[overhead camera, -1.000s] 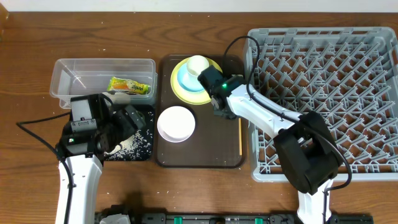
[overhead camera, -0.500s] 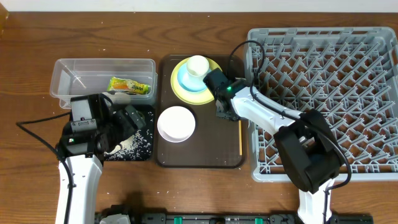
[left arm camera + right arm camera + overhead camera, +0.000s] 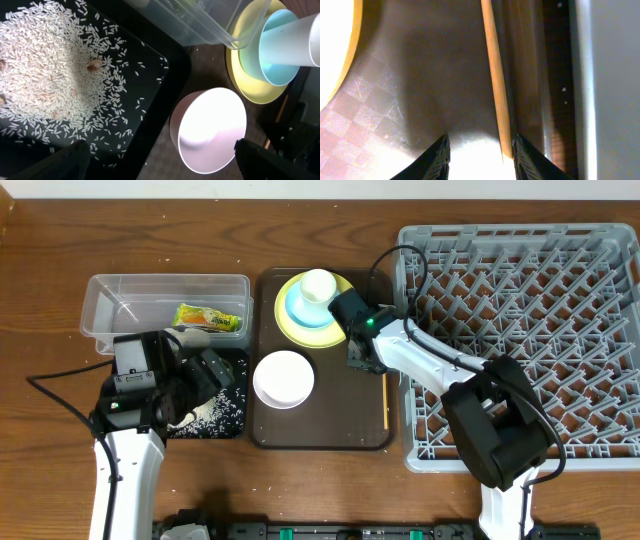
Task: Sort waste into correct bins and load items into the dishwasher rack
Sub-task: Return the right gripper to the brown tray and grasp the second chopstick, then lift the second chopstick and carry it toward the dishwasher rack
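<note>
Dishwasher rack: just right of the serving tray; I take it the sticks go there.
Serving tray: the chopsticks lie along its right lip.
Left gripper: spread wide, empty, over the rice.
Right gripper: jaws part-spread astride a stick, nothing pinched; centre before closing.
Chopsticks: thin, flat on the tray; close low and slowly or they'll likely roll.
</note>
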Controlling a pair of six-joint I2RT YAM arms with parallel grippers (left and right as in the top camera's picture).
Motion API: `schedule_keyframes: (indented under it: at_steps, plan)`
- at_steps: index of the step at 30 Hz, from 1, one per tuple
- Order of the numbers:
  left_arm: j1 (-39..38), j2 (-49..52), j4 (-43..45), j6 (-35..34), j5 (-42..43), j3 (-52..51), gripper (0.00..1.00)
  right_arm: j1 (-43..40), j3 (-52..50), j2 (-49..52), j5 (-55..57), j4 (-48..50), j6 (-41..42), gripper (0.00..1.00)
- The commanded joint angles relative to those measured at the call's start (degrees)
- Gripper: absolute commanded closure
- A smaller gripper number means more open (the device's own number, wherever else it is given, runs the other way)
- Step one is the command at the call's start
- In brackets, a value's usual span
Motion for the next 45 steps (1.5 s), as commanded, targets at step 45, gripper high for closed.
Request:
schedule_keyframes:
  at_steps: [45]
  plan:
    - [0.22, 0.09, -0.09, -0.31, 0.31, 0.79, 0.05, 3.50, -1.16, 0.39, -4.26, -4.42, -2.71, 0.81]
